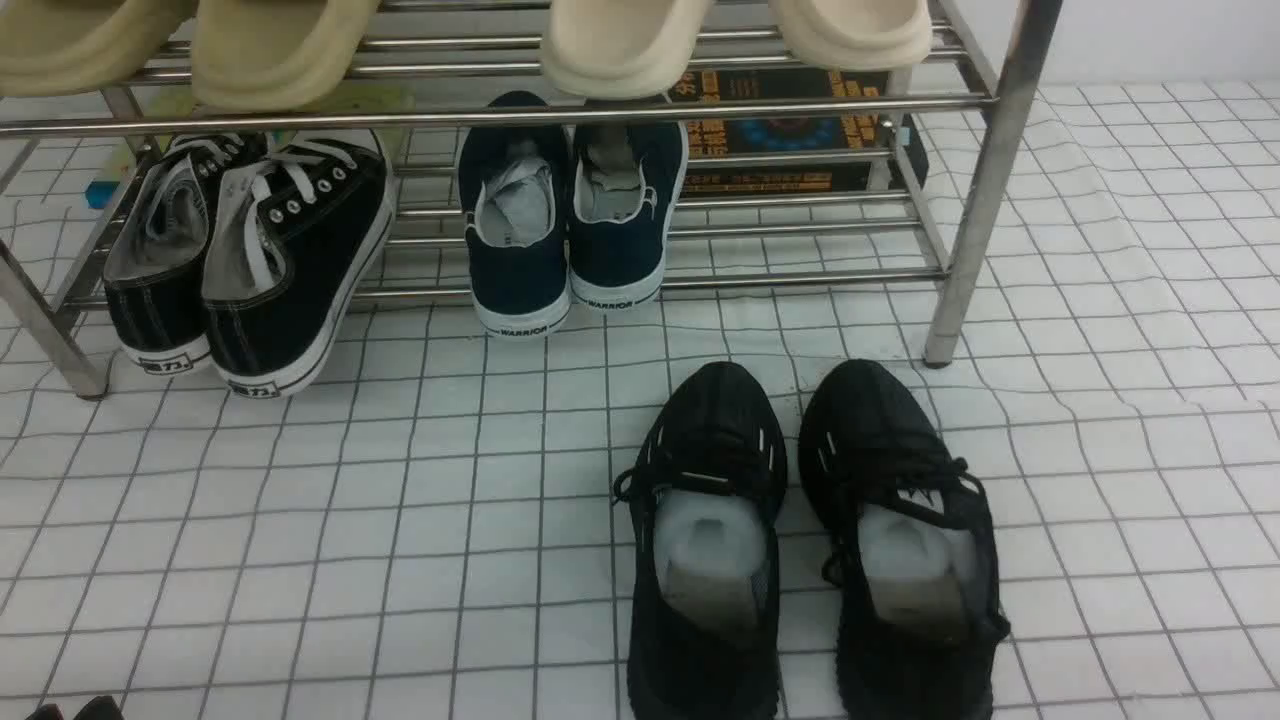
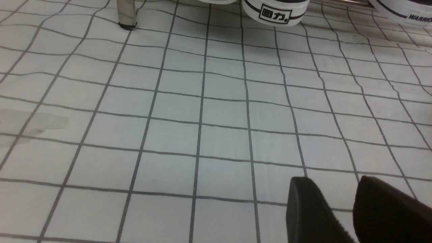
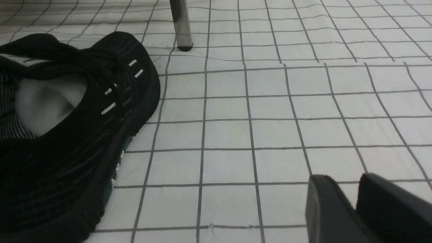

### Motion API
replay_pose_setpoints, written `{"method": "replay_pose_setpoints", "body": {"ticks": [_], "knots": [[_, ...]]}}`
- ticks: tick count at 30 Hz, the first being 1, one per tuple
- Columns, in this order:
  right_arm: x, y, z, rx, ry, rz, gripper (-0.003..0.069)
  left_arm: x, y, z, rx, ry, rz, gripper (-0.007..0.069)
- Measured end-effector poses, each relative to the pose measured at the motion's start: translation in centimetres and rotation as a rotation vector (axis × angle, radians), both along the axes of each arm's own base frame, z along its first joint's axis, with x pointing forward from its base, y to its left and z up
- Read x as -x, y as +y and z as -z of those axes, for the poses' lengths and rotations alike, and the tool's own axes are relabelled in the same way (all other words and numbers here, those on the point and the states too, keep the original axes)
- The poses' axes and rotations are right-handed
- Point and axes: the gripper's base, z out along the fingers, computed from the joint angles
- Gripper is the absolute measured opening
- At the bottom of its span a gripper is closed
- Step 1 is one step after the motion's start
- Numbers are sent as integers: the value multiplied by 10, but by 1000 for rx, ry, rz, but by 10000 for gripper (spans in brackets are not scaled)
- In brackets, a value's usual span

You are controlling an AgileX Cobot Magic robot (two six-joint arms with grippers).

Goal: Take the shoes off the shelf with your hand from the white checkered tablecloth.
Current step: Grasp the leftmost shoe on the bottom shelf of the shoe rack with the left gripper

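Observation:
The shoes (image 1: 250, 260), black canvas sneakers with white laces and soles, lean on the left of the lower tier of the silver shelf (image 1: 500, 115), heels toward me. White heels show in the left wrist view, far ahead of my left gripper (image 2: 332, 179). That gripper is open over the white checkered tablecloth (image 1: 300, 520) with only cloth between its fingers. My right gripper (image 3: 343, 177) is part open and empty, low over the cloth to the right of the black knit shoes. Neither gripper touches a shoe.
A navy WARRIOR pair (image 1: 570, 230) sits mid-shelf on the lower tier. Beige slippers (image 1: 280, 50) line the upper tier. Two black knit running shoes (image 1: 810, 540) stand on the cloth in front of the shelf. Shelf legs (image 2: 126, 15) (image 3: 182, 23) stand ahead of each gripper.

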Motion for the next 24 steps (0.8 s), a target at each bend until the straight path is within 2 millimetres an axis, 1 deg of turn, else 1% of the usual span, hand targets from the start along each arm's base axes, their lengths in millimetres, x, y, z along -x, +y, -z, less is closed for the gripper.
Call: {"method": "replay_pose_setpoints", "body": {"ticks": [24], "knots": [[0,0,0,0,0,0,180,0,0,0,0,0,0,239]]}}
